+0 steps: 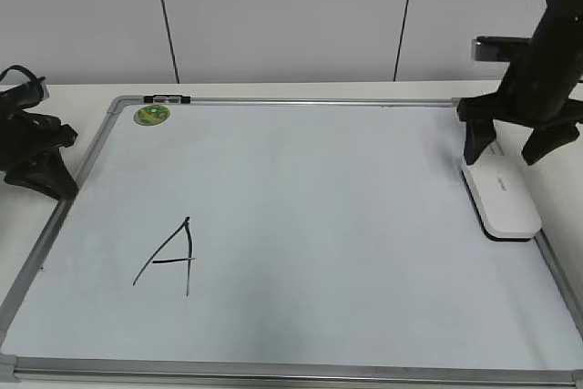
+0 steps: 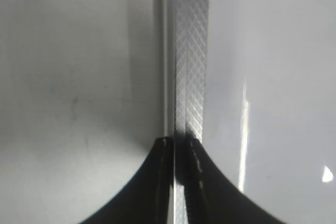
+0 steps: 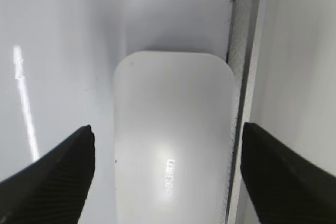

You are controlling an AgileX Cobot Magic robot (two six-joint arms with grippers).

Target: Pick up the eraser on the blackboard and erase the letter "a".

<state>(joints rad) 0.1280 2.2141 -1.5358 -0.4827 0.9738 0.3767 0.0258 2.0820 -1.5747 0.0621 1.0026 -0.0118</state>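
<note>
Overhead-wise, we see our right gripper (image 1: pixel 515 148) spread wide above the eraser (image 1: pixel 500 199) at the blackboard (image 1: pixel 319 179) right edge, capital "A" (image 1: pixel 168 257) only visible from outside, our left gripper (image 2: pixel 178 142) pinched nearly closed over the frame (image 2: pixel 190 51).

The eraser (image 1: pixel 500 199), a white rounded block with faint grey print on top, lies flat on the blackboard (image 1: pixel 301 179) tight against its right frame. The board is white, silver-framed and flat on my desk. I see no lowercase "a".

White eraser (image 1: pixel 501 198), crosshatched silver blackboard (image 2: pixel 191 51) frame.
</note>
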